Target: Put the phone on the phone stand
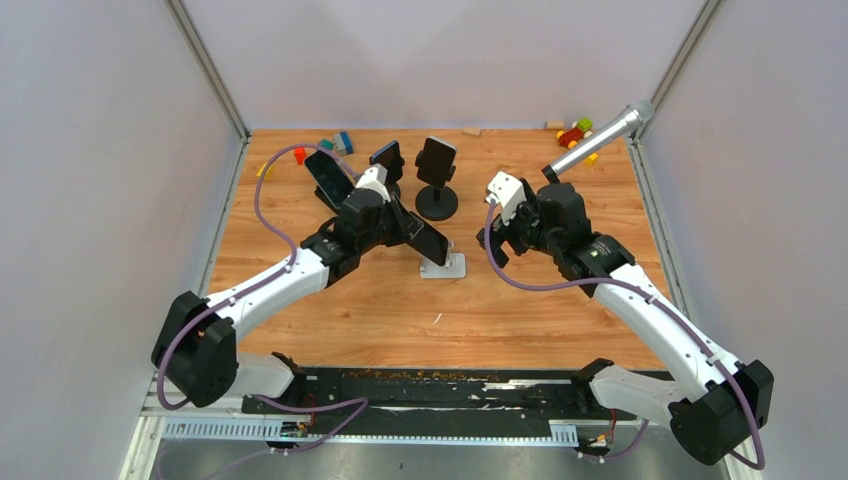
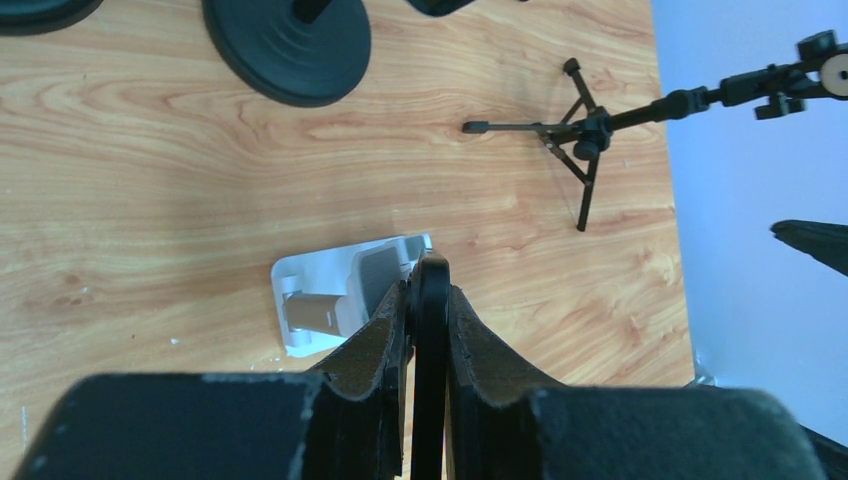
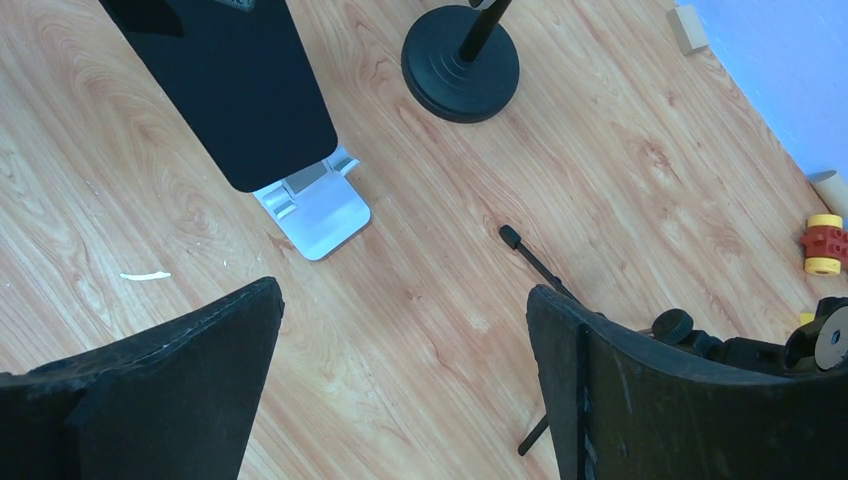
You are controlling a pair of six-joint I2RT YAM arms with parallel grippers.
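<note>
My left gripper is shut on a black phone and holds it tilted, with its lower end at the white phone stand in the middle of the table. In the left wrist view the phone shows edge-on between the fingers, just right of the stand. In the right wrist view the phone leans over the stand; I cannot tell whether it touches the ledge. My right gripper is open and empty to the right of the stand, also seen in its wrist view.
A black round-base stand holding a phone is just behind the white stand. Two more phones on stands are at the back left. A silver microphone on a tripod is at the back right, near toy blocks.
</note>
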